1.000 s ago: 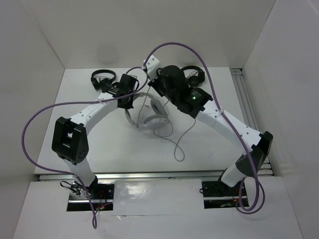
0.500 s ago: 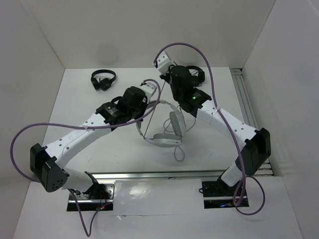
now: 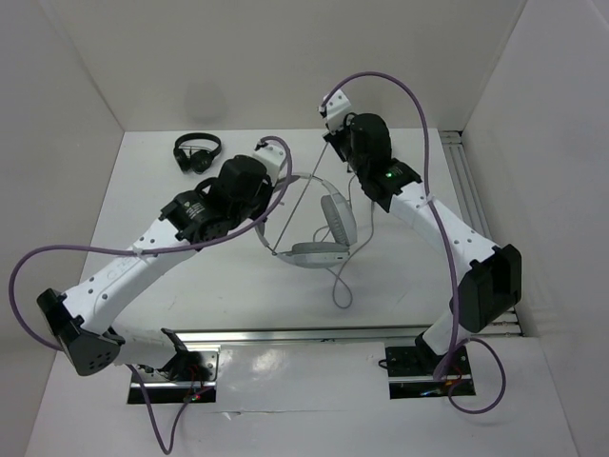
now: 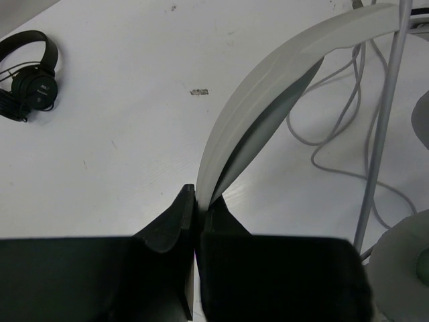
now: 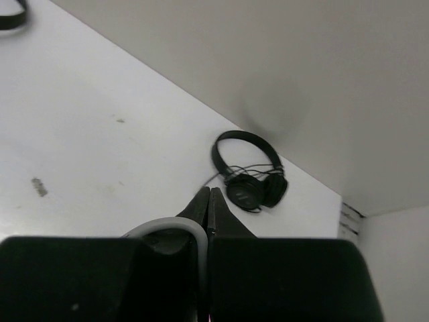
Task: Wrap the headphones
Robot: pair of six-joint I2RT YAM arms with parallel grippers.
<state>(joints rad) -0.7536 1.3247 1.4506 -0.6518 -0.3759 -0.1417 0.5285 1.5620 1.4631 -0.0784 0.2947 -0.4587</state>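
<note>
The white and light-grey headphones (image 3: 324,233) are held above the table's middle, with their earcups hanging to the right. My left gripper (image 3: 272,188) is shut on the wide headband (image 4: 268,80), pinched between its fingertips in the left wrist view, where the gripper (image 4: 196,196) shows at the bottom. My right gripper (image 3: 332,143) is raised near the back wall and shut on the thin grey cable (image 5: 191,231). The cable (image 3: 300,205) runs taut from it down to the lower earcup. The loose cable end (image 3: 340,288) lies on the table. The right gripper (image 5: 208,194) shows closed in its wrist view.
One small black pair of headphones (image 3: 197,152) lies at the back left, also in the left wrist view (image 4: 30,74). Another black pair (image 5: 251,171) lies by the back wall, right of centre. White walls close in three sides. A metal rail (image 3: 468,200) runs along the right.
My left gripper carried the headphones up, turning them. My right gripper moved toward the back right with the cable, pulling it taut.
</note>
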